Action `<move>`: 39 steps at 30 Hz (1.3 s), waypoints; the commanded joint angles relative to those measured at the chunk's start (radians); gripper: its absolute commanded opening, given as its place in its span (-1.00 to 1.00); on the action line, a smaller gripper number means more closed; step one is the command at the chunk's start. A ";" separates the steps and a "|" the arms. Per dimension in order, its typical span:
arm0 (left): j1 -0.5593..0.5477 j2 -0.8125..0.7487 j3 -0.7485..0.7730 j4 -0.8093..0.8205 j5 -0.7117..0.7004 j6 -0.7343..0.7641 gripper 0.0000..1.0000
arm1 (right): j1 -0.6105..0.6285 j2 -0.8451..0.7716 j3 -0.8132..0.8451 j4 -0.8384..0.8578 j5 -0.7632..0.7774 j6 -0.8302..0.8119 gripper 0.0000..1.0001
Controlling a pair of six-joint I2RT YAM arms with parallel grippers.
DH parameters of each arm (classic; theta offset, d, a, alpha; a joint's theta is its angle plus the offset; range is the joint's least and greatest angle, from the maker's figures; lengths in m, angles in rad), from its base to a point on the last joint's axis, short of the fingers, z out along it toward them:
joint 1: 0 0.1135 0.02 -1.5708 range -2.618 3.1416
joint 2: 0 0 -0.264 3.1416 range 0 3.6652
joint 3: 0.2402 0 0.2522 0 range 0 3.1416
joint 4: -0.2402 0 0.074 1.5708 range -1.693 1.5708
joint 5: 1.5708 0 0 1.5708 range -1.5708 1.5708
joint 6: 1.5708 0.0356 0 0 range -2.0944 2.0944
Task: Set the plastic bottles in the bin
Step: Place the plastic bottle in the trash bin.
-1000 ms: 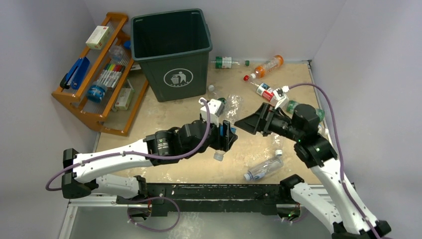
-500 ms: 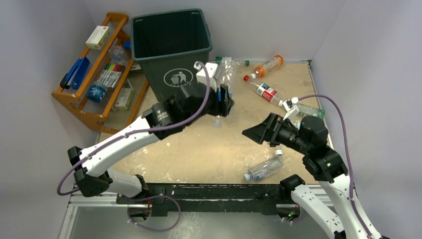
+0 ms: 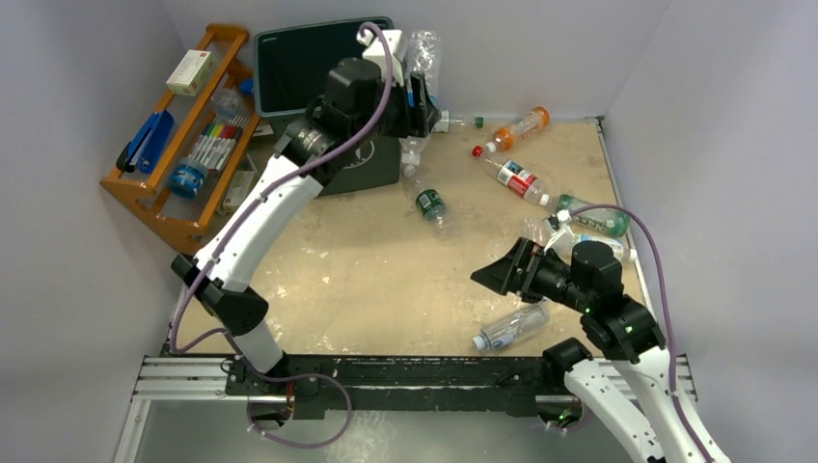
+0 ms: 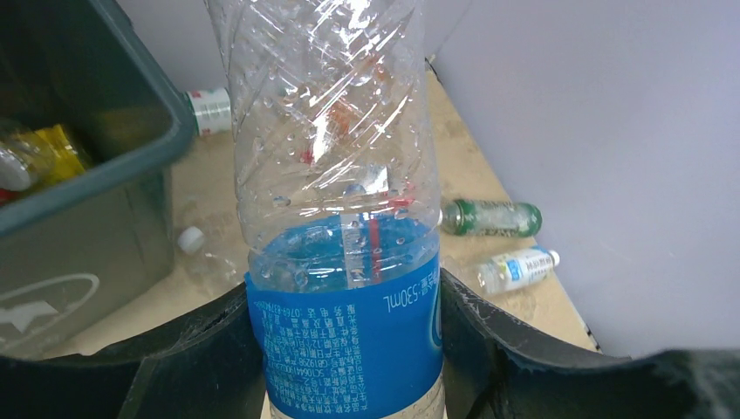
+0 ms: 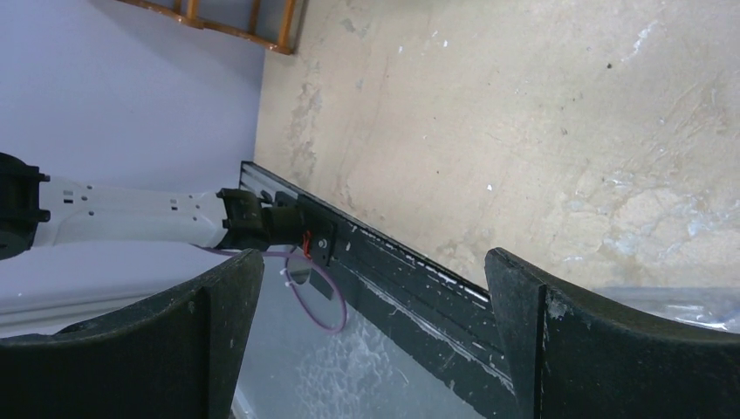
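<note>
My left gripper is shut on a clear bottle with a blue label, held high at the right rim of the dark green bin. In the left wrist view the bottle fills the space between the fingers, with the bin to its left and a yellow bottle inside it. My right gripper is open and empty above the table's near right part; its wrist view shows only bare table and rail between the fingers. Several bottles lie on the table: green-capped, orange, red-labelled, green, clear.
An orange wooden rack with markers and boxes stands left of the bin. Another bottle lies against the back wall. The left arm's body hides most of the bin's front. Walls close the table at the back and right.
My left arm has lifted the blue-labelled bottle from the middle of the table up and back to the bin's right rim. My right arm has drawn back toward the near right, still open.
</note>
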 commanded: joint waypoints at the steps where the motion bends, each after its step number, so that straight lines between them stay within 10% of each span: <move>1: 0.098 0.051 0.135 0.016 0.119 0.003 0.19 | 0.005 -0.027 -0.003 -0.029 0.034 0.009 1.00; 23: 0.592 0.283 0.282 0.556 0.435 -0.452 0.21 | 0.005 -0.079 -0.037 -0.053 0.053 0.032 1.00; 39: 0.618 0.317 0.308 0.227 0.251 -0.227 0.66 | 0.005 -0.040 0.043 -0.267 0.236 0.083 1.00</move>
